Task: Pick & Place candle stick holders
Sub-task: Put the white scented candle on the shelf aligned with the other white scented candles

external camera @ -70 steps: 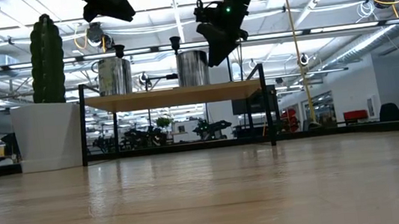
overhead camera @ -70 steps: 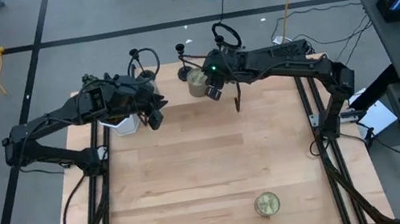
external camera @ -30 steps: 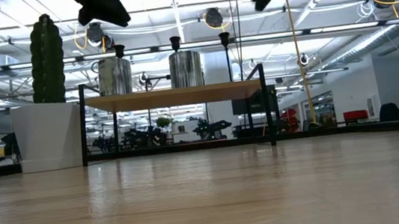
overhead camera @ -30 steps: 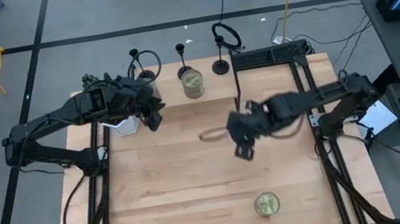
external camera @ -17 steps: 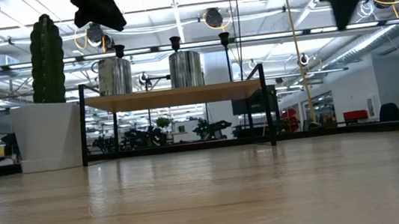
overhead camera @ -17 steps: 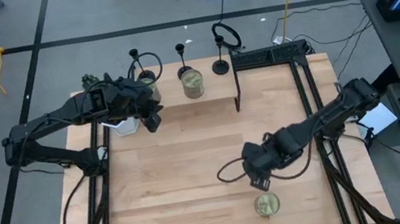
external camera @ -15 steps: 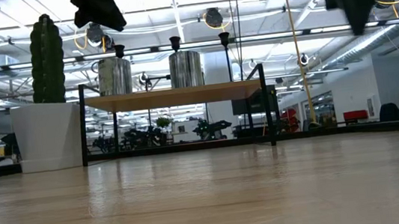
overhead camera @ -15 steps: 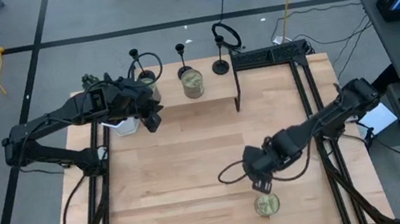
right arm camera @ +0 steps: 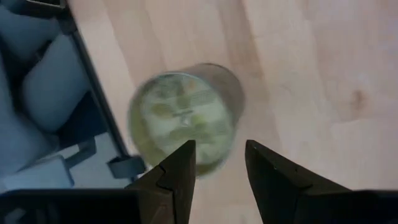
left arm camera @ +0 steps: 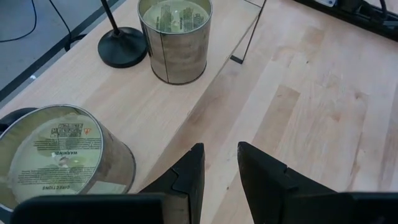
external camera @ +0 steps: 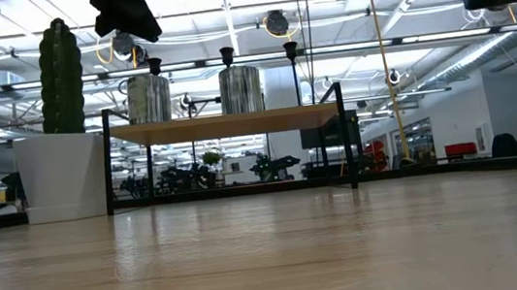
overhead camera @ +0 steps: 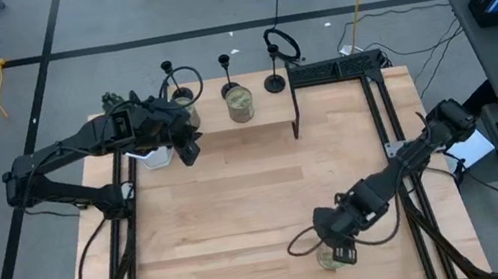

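Three black candle stick holders (overhead camera: pixel 274 82) (overhead camera: pixel 231 88) (overhead camera: pixel 181 92) stand by their round bases on a raised wooden shelf (external camera: pixel 227 124) at the table's far edge; their cups show in the low view (external camera: pixel 291 50). One holder's base shows in the left wrist view (left arm camera: pixel 123 47). My left gripper (left arm camera: pixel 219 175) is open and empty, hovering over the shelf's left part (overhead camera: pixel 192 149). My right gripper (right arm camera: pixel 219 169) is open and empty above a greenish-gold jar (right arm camera: pixel 183 119) near the table's near edge (overhead camera: pixel 336 249).
Two greenish-gold jars (left arm camera: pixel 175 38) (left arm camera: pixel 59 155) stand on the shelf in front of the left and middle holders. A green plant in a white pot (external camera: pixel 58 139) stands at the far left. The shelf's thin black legs (overhead camera: pixel 295 111) reach down to the table. Bare wood (overhead camera: pixel 221 215) lies mid-table.
My right gripper has swung from the shelf toward the near edge and now hangs over the jar there, still open. The holders stand unmoved on the shelf.
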`<action>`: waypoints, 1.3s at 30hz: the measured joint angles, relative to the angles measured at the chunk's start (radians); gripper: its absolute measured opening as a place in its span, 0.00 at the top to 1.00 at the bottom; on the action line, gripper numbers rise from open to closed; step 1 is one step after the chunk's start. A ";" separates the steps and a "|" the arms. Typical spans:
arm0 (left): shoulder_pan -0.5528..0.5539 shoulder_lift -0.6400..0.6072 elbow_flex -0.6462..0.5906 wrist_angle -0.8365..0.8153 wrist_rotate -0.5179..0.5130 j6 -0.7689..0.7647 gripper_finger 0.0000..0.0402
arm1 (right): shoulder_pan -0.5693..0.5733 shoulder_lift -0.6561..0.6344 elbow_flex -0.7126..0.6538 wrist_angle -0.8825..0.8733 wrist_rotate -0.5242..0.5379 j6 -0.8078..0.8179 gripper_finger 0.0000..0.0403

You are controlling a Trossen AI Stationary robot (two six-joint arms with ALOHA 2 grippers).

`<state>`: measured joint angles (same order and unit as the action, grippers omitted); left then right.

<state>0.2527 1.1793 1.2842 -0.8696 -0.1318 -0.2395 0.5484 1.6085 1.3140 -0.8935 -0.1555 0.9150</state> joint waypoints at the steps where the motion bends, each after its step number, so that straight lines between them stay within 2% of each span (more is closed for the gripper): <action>1: 0.000 0.000 0.000 0.000 0.000 0.002 0.74 | 0.008 0.000 -0.004 0.019 0.006 0.013 0.68; 13: 0.000 0.000 0.000 0.003 0.000 0.001 0.74 | -0.005 -0.007 -0.118 0.061 0.020 0.104 0.68; 17: 0.000 0.000 0.000 0.003 -0.001 0.027 0.74 | -0.005 -0.009 -0.135 0.125 0.019 0.151 0.68; 24: 0.000 0.000 0.000 0.003 -0.001 0.028 0.74 | -0.021 -0.008 -0.170 0.127 0.000 0.095 0.69; 28: 0.000 0.000 0.000 0.003 -0.001 0.028 0.74 | -0.042 -0.009 -0.177 0.127 -0.017 0.085 0.76; 34: 0.000 0.000 0.000 0.003 -0.002 0.029 0.74 | -0.059 -0.010 -0.177 0.128 -0.056 -0.007 0.96; 39: 0.000 0.000 0.000 0.004 -0.002 0.035 0.74 | -0.077 -0.016 -0.178 0.131 -0.059 -0.032 0.97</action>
<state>0.2525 1.1793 1.2842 -0.8654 -0.1333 -0.2043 0.4719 1.5921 1.1358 -0.7629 -0.2150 0.8825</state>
